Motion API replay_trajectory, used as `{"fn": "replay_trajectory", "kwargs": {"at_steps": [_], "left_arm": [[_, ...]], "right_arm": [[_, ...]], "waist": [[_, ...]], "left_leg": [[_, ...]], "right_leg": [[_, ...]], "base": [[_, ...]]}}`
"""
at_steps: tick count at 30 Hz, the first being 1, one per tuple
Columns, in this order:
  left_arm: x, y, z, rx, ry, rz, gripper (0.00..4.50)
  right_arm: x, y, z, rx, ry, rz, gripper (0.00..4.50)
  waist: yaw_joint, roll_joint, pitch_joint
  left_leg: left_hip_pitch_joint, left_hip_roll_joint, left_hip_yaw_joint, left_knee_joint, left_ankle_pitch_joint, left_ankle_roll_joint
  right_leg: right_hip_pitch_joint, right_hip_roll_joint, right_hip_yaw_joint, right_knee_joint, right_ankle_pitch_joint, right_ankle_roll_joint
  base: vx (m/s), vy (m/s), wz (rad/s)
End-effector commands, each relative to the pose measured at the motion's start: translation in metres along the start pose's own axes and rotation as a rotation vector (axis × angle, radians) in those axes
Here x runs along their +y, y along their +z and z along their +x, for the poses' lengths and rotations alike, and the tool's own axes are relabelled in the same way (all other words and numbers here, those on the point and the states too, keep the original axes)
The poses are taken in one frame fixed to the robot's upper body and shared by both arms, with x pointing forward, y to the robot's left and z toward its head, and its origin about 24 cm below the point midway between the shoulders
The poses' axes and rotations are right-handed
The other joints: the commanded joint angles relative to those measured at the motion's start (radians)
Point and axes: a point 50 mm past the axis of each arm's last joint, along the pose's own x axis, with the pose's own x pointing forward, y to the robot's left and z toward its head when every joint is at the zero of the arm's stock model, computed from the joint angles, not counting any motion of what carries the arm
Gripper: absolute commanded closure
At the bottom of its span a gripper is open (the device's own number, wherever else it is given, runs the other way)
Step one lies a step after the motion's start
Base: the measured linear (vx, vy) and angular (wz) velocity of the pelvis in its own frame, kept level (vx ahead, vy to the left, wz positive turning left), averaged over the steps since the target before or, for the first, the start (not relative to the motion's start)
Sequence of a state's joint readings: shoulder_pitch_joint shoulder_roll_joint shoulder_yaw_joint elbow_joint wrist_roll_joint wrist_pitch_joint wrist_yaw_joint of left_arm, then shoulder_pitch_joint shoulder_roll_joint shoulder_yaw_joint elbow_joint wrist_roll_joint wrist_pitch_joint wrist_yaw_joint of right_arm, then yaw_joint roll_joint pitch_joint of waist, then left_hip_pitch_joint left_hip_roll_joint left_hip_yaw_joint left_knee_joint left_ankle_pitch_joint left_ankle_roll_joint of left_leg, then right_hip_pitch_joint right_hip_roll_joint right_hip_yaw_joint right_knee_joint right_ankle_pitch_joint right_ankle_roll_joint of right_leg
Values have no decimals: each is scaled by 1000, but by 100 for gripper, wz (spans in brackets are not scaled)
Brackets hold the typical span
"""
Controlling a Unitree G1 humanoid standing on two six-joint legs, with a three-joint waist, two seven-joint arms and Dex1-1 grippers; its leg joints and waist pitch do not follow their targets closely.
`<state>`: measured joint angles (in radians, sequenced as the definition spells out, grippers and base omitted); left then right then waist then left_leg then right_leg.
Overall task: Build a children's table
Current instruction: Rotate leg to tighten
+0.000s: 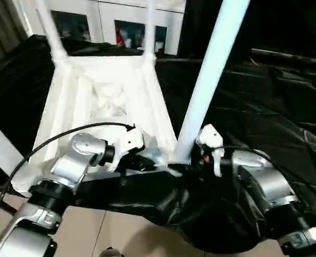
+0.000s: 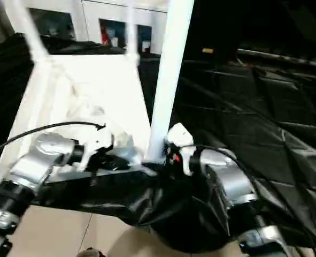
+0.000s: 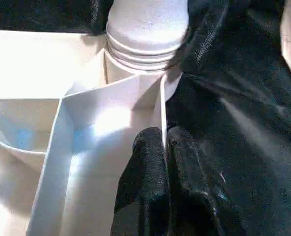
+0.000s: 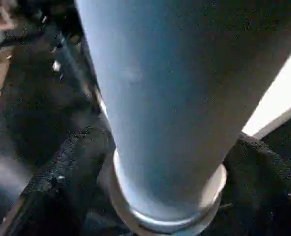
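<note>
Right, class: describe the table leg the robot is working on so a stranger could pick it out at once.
Find the large white ribbed plastic tabletop, lying underside up on black cloth. Long white tube legs rise from its corner sockets; the one meant stands at the near corner between the robot's arms, looking the thickest, with the right end effector straddling its base.

legs (image 1: 208, 80) upright in tabletop (image 1: 109, 101) corners, cabinet (image 1: 120, 21) behind

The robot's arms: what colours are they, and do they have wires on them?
Both forearms are shiny silver and rounded, the left arm and the right arm, with ribbed black rings lower down. White blocky wrist parts sit at the ends, with a little red on the right one. A thin black cable loops over the left arm. The left tool's fingers are black and bumpy.
</note>
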<state>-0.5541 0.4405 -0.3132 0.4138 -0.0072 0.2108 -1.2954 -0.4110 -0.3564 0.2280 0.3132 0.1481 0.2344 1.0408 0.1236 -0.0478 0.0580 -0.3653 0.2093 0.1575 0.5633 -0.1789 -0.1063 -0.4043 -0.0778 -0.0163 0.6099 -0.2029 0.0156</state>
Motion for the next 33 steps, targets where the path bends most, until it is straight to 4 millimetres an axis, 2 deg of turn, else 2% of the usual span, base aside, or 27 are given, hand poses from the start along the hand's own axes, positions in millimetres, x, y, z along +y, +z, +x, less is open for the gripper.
{"fn": "replay_trajectory", "kwargs": {"at_steps": [1,3,6,8,10,11,15,17,22,23,24,25,26,28,29,30,32,33], "left_arm": [[-15,-11,13,48,-131,-25,450],[-15,-10,12,44,-138,-25,450],[-15,-11,12,46,-137,-24,450],[-14,-10,12,44,-133,-24,450],[-15,-10,12,44,-133,-25,450],[-15,-10,12,43,-134,-27,450],[-16,-12,13,45,-144,-33,450],[-16,-12,14,41,-142,-36,450],[-13,-11,18,24,-94,-50,450],[-9,-12,21,29,-19,-74,450],[-7,-12,23,35,7,-83,450],[-6,-13,23,37,14,-85,450],[-3,-13,28,48,69,-97,450],[3,-10,42,52,172,-125,450],[4,-2,55,35,214,-145,450],[3,1,59,29,221,-150,450],[3,8,69,19,240,-156,450],[1,15,80,13,247,-156,450]], "right_arm": [[4,1,-1,0,36,-8,75],[6,2,-1,0,53,-9,75],[7,2,1,1,59,-11,108],[6,4,3,-7,63,-11,111],[6,4,3,-10,66,-11,132],[7,5,4,-14,72,-9,151],[9,4,4,-18,82,-2,174],[10,3,4,-21,80,6,175],[11,-2,10,-29,26,37,178],[6,-8,17,-11,-84,57,178],[4,-10,20,-2,-124,62,178],[4,-11,21,0,-136,63,178],[0,-14,25,2,-220,92,178],[-7,-17,37,-19,-407,200,178],[-12,-19,45,-25,-541,288,179],[-13,-19,47,-22,-576,310,180],[-14,-20,54,-13,-621,352,180],[-13,-18,62,-17,-637,370,180]], "waist": [[0,12,-57],[2,11,-55],[2,11,-55],[4,11,-55],[4,12,-56],[4,18,-56],[3,16,-58],[4,13,-58],[4,14,-58],[3,15,-53],[2,20,-51],[0,17,-48],[0,21,-48],[-9,14,-42],[-14,6,-40],[-18,10,-42],[-23,12,-43],[-28,8,-43]], "left_leg": [[11,9,15,-59,-132,53],[11,10,15,-62,-153,40],[14,11,15,-63,-175,31],[12,10,14,-62,-166,28],[11,8,14,-60,-148,30],[10,7,13,-59,-136,30],[11,6,14,-56,-121,36],[11,6,14,-55,-120,40],[12,8,14,-57,-140,38],[11,8,14,-61,-165,24],[14,8,12,-67,-218,3],[17,9,13,-71,-251,-6],[19,9,11,-73,-277,-17],[22,8,6,-82,-349,-43],[25,7,2,-84,-379,-51],[20,6,-5,-88,-379,-59],[16,6,-9,-91,-375,-62],[13,4,-10,-92,-379,-58]], "right_leg": [[53,-39,17,-48,66,-258],[52,-39,18,-50,26,-247],[49,-40,19,-53,-7,-244],[50,-40,19,-51,1,-243],[50,-38,19,-48,30,-245],[51,-37,18,-45,50,-247],[54,-34,17,-42,97,-256],[54,-35,17,-42,95,-258],[52,-38,18,-45,54,-258],[50,-38,18,-49,14,-251],[49,-42,19,-57,-73,-241],[47,-43,20,-65,-130,-230],[47,-45,21,-67,-181,-219],[39,-49,23,-83,-367,-169],[35,-53,22,-94,-466,-140],[38,-57,21,-97,-519,-116],[40,-57,18,-99,-524,-100],[39,-53,17,-101,-516,-91]], "base": [[0,0,0],[0,0,0],[0,0,0],[0,0,0],[0,0,0],[0,0,0],[0,0,0],[0,0,0],[0,0,0],[0,0,0],[0,0,0],[0,0,0],[0,0,0],[-59,-7,-1],[-71,-7,-2],[-65,-3,-8],[-58,0,-11],[0,0,0]]}}
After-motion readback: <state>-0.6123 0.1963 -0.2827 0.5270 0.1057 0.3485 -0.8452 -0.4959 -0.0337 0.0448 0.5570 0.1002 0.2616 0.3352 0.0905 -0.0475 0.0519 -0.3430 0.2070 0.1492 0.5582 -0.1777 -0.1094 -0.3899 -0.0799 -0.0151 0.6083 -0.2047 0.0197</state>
